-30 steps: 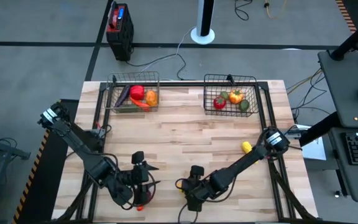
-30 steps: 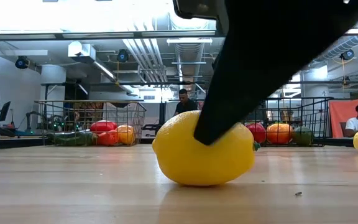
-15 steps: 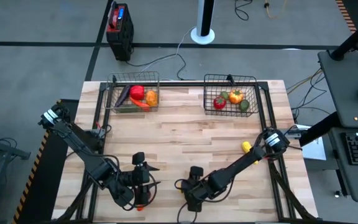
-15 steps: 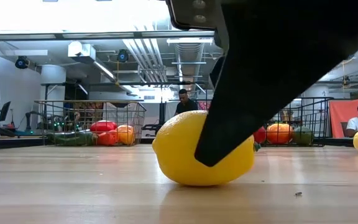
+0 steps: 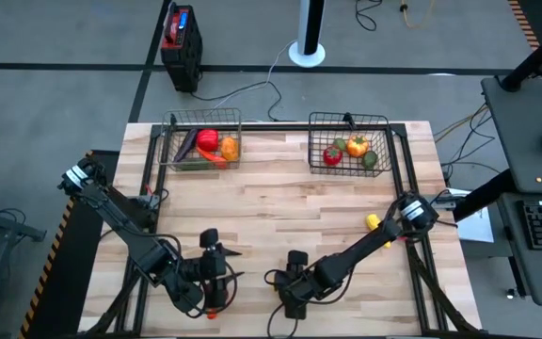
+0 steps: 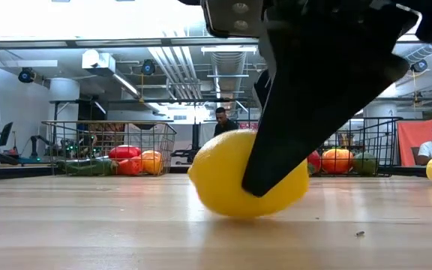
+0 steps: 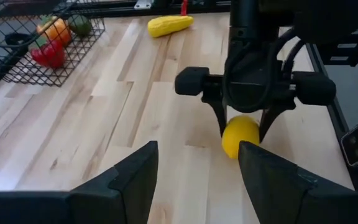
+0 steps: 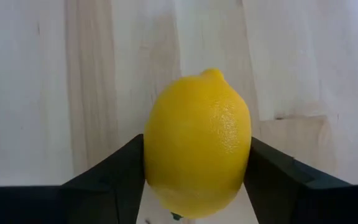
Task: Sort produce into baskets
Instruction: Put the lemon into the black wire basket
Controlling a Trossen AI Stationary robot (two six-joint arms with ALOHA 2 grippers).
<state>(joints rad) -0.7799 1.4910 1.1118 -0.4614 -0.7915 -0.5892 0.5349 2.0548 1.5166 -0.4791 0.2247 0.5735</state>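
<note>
A yellow lemon (image 8: pixel 197 143) lies near the table's near edge, right of the middle; it also shows in the low view (image 6: pixel 223 176) and the left wrist view (image 7: pixel 240 137). My right gripper (image 5: pixel 290 294) is shut on it. To its left, my left gripper (image 5: pixel 219 278) hovers open above the table with nothing between its fingers (image 7: pixel 135 180). Two wire baskets stand at the far edge, the left basket (image 5: pixel 172 141) and the right basket (image 5: pixel 384 141), each with several produce pieces inside. My right gripper pinches the lemon between its two fingers, one on each side of its belly (image 8: pixel 155 158). The fingers (image 6: pixel 276 150) slant down from above, and the lemon's pointed end (image 8: pixel 213 73) faces away from the wrist. The lemon's underside (image 6: pixel 238 214) is at or just above the table top.
A yellow corn cob (image 5: pixel 373 222) lies on the table toward the right edge. A small red piece (image 5: pixel 213 312) sits at the near edge by my left gripper. Bare wood spreads across the table's middle (image 5: pixel 280 207). People stand in the room behind (image 6: pixel 221 124).
My right gripper's finger has sunk lower along the lemon's side. The lemon has shifted slightly toward the right of the low view, and its underside has risen a little.
</note>
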